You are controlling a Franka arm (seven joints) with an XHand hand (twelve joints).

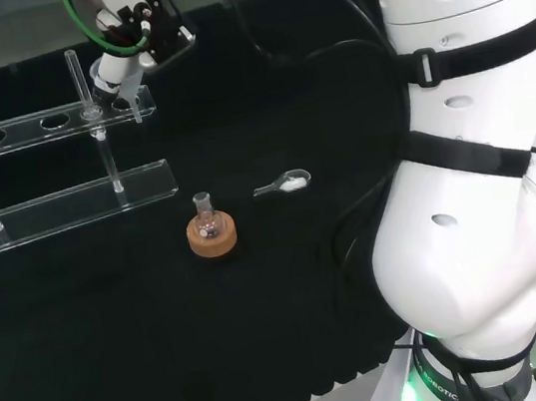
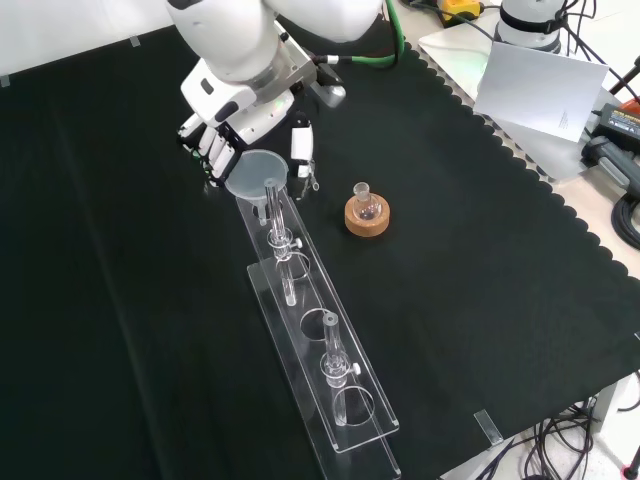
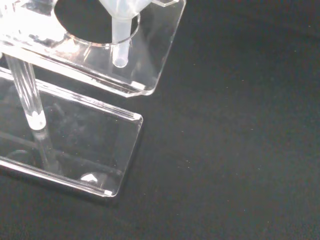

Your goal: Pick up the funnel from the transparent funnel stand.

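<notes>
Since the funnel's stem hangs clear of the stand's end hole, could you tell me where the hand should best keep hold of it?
Probably the wide cone of the funnel, held above the stand's end: the narrow stem hangs clear of the hole.

A small glass flask (image 1: 205,213) is sitting upright in a cork ring (image 1: 213,237) approx mid-cloth, w/ a clear scoop (image 1: 285,185) lying just right of it in head view, possibly holding white powder.

White arm (image 1: 484,229), black straps, green cable
</notes>
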